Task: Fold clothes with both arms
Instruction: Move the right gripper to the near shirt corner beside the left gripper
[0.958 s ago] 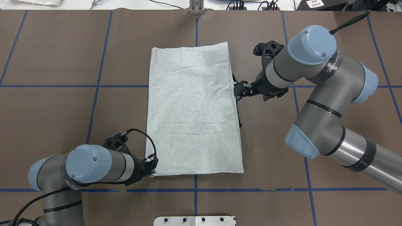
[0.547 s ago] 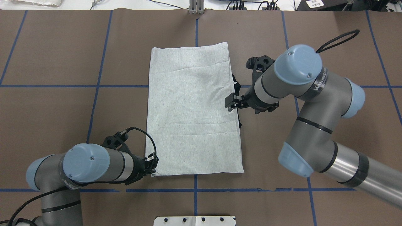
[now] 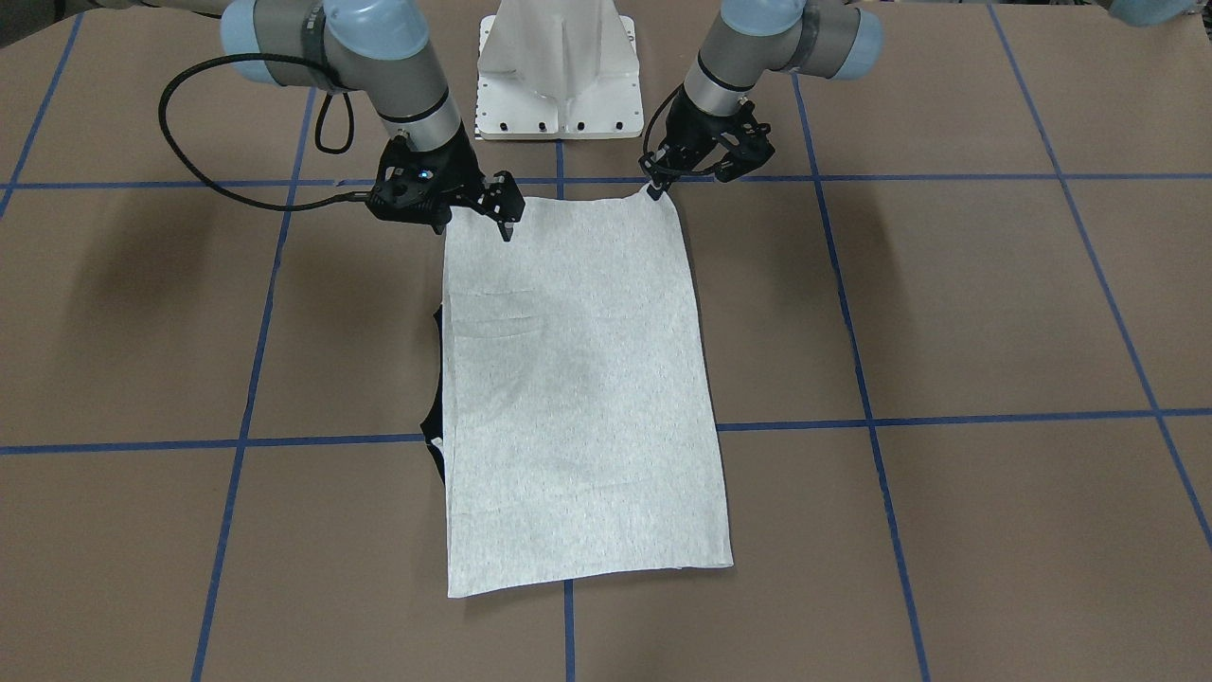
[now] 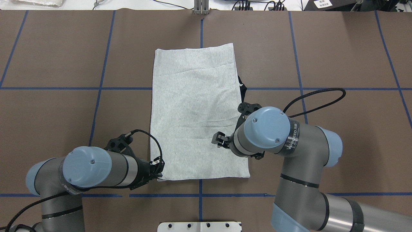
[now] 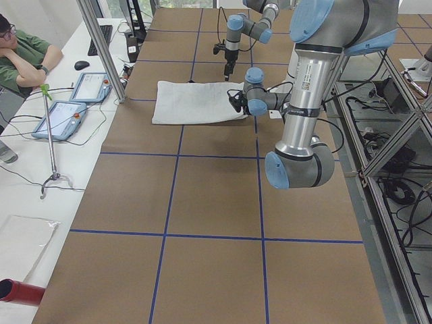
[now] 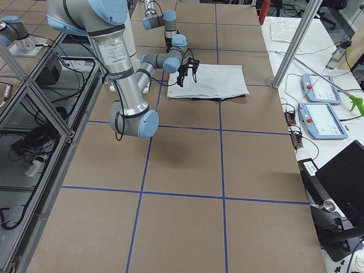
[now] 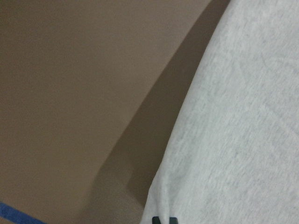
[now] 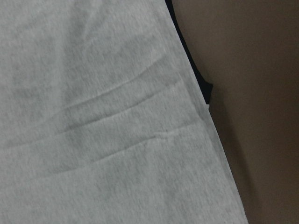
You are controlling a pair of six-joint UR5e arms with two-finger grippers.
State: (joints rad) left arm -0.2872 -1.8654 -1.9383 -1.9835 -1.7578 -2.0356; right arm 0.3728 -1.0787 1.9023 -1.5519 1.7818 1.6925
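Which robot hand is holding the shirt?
The left gripper: it pinches a corner of the T-shirt, while the right gripper hangs open above it.

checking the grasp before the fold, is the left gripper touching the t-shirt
Touching. The front-facing view shows the T-shirt corner peaking up into the tips of the left gripper; the left wrist view shows cloth right at the fingertips.

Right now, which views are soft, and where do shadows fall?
Left wrist view: soft, very close; the T-shirt edge throws a dark shadow on the table. Right wrist view: also soft, but the creases are readable. Front-facing view: sharp, with faint arm shadows on both sides.
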